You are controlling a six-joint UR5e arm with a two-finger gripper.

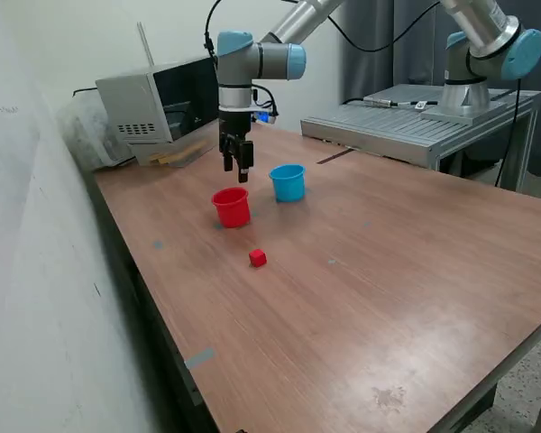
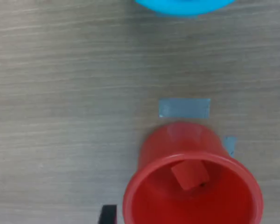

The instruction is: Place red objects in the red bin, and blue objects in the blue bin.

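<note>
red cube (image 2: 190, 175) lies inside red cup (image 2: 192, 196), gripper (image 1: 238, 171) above.

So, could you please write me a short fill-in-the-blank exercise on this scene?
1. The cube seen in the wrist view lies inside the ____ cup.
2. The other red cube sits on the ____, apart from both cups.
3. The gripper hangs above the ____ cup.
4. In the exterior view, the blue cup stands to the ____ of the red cup.

Missing words: red; table; red; right
</note>
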